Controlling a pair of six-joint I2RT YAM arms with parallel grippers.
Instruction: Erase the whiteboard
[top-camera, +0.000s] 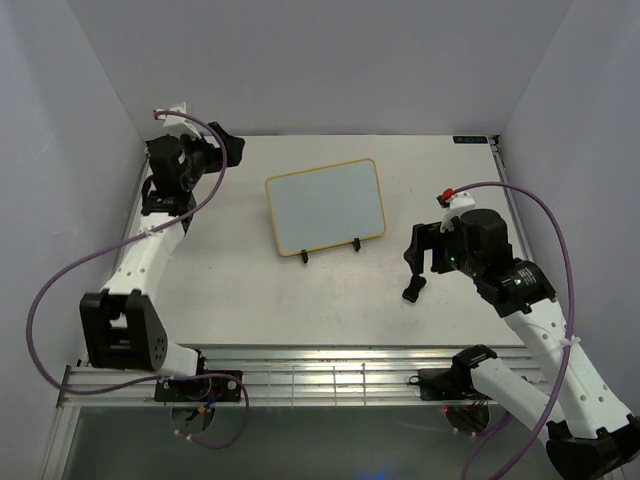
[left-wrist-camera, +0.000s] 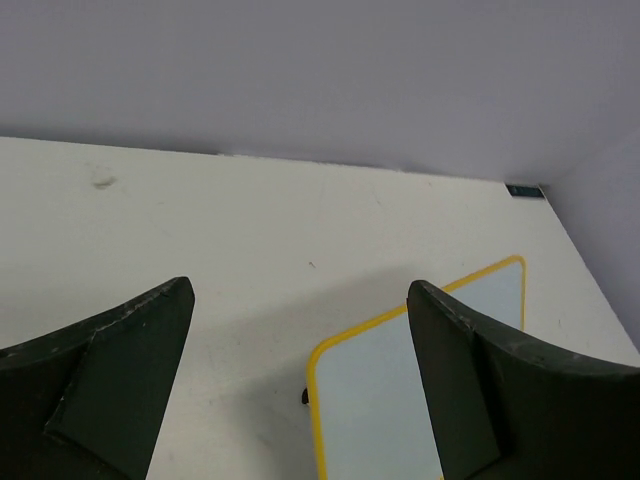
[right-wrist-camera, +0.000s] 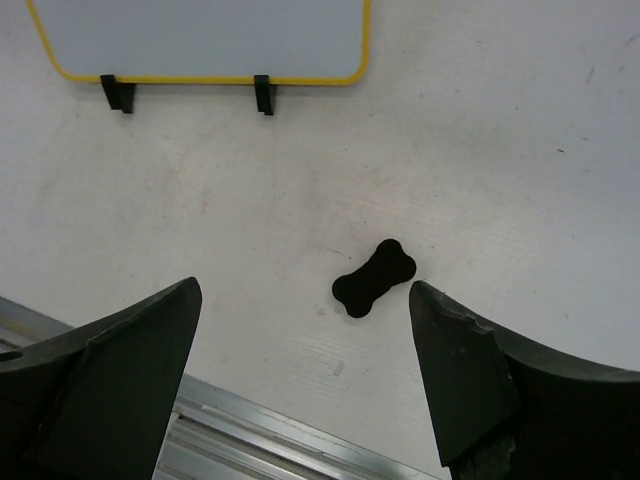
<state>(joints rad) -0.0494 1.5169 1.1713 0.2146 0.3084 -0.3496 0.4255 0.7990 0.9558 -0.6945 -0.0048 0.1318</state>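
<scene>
Locate the whiteboard (top-camera: 325, 205) at the centre of the tabletop (top-camera: 230, 290), propped on its black wire stand (right-wrist-camera: 264, 95). No marks are visible on its surface in any view, so treat the wiping as apparently complete. The bone-shaped eraser (right-wrist-camera: 374, 278) lies loose on the tabletop, near and to the right of the board. The right gripper (right-wrist-camera: 302, 290) hovers above it, jaws released and empty. The left gripper (left-wrist-camera: 300, 290) sits far left, jaws released, holding nothing. Judge only arm retraction as outstanding.
</scene>
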